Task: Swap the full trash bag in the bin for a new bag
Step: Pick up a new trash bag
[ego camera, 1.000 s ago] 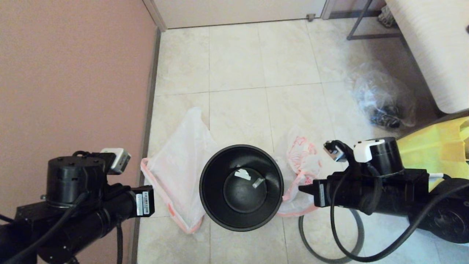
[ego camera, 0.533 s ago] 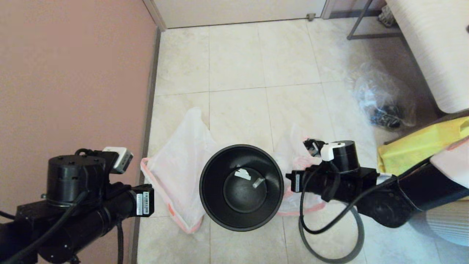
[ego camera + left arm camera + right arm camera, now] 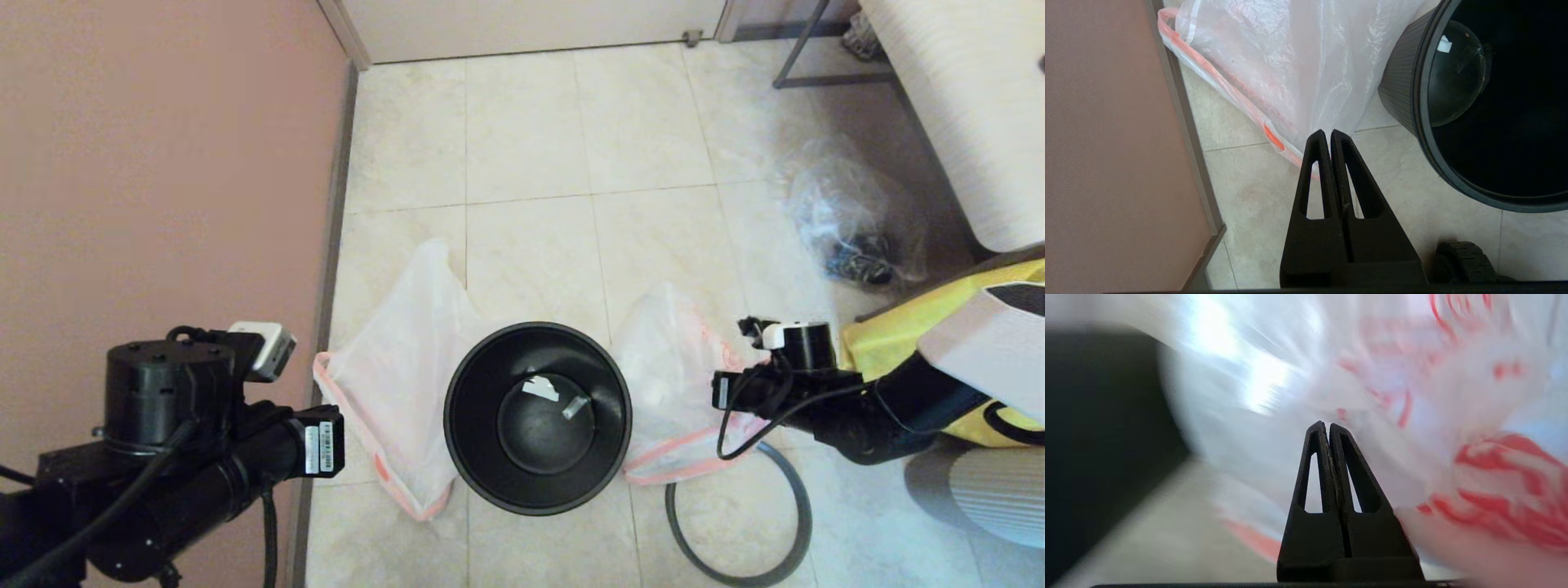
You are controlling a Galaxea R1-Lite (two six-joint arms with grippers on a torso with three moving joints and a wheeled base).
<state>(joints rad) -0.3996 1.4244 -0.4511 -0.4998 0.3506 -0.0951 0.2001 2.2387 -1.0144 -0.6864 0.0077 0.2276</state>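
Bin [image 3: 538, 418] bare; barcode label [image 3: 323, 447], text unreadable.

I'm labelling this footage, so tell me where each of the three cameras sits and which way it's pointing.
Head view: high on the robot, looking down at the floor, the bin and both arms.
Left wrist view: behind the shut left gripper, facing a thin plastic bag and the bin's side.
Right wrist view: behind the shut right gripper, close to another bag.
Shared: the bin shows in the head and left wrist views.

Pink wall [image 3: 163, 163], beige tiled floor [image 3: 531, 139].
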